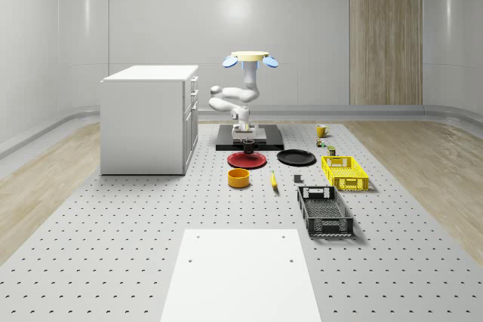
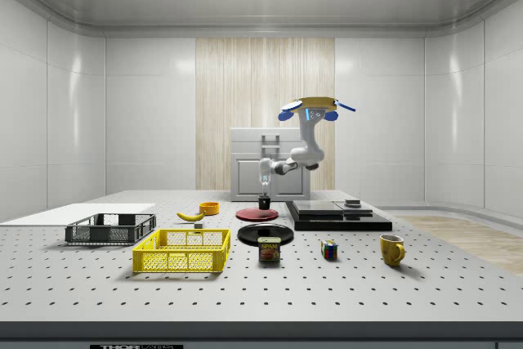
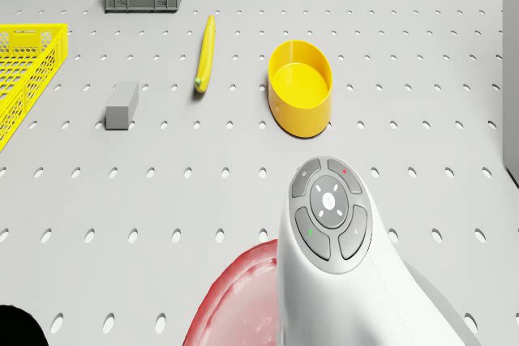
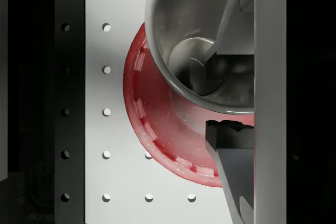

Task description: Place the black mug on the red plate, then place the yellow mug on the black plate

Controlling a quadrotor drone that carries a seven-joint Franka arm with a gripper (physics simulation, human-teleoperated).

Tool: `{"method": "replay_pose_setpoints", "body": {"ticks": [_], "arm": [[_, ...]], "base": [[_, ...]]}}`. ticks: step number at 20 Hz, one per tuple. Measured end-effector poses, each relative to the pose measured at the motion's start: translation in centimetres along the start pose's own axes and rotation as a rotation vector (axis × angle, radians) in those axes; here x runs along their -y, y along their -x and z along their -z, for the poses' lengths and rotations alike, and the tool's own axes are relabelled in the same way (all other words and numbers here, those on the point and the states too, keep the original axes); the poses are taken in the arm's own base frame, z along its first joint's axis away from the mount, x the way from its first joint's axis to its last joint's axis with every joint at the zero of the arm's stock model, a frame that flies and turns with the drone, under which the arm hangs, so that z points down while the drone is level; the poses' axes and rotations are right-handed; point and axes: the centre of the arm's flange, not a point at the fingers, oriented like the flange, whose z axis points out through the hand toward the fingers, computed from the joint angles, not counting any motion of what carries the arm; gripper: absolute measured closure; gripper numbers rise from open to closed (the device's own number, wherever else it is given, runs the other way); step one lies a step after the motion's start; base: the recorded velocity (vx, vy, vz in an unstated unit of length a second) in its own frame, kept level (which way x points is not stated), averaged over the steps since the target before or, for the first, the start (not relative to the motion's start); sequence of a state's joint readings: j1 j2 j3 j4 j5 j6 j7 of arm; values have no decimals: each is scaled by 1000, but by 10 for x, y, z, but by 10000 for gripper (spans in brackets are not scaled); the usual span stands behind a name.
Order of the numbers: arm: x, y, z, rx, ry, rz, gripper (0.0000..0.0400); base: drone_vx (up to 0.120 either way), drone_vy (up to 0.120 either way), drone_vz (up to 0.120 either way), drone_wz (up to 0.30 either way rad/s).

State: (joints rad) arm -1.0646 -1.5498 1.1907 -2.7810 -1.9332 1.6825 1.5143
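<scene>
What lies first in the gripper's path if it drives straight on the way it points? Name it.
The gripper, shut on the black mug, points down under the hovering drone. Going straight on, the mug would likely meet the red plate first; the gap is unclear.

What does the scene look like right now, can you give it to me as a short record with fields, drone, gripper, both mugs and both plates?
drone: hovers above the dark platform behind the plates
gripper: lowered over the red plate's far edge, shut on the black mug
black mug: upright in the gripper, over the red plate; contact cannot be told
red plate: on the table
yellow mug: standing on the table, apart
black plate: beside the red plate, nothing on it
</scene>
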Motion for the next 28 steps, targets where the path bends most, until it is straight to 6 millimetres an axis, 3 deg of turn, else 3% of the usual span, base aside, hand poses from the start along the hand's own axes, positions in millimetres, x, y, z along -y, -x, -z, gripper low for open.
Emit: {"method": "replay_pose_setpoints", "body": {"ticks": [9, 10, 11, 13, 16, 19, 24, 28], "arm": [[12, -13, -17, 0, 0, 0, 290], [13, -13, -20, 0, 0, 0, 267], [13, -14, -22, 0, 0, 0, 208], [14, -14, -22, 0, 0, 0, 126], [14, -15, -15, 0, 0, 0, 60], [15, -15, -4, 0, 0, 0, 28], [15, -15, 8, 0, 0, 0, 8], [15, -15, 12, 0, 0, 0, 3]], "base": [[0, 0, 0, 0], [0, 0, 0, 0], [0, 0, 0, 0], [0, 0, 0, 0], [0, 0, 0, 0], [0, 0, -13, 0], [0, 0, -104, 0], [0, 0, 50, 0]]}}
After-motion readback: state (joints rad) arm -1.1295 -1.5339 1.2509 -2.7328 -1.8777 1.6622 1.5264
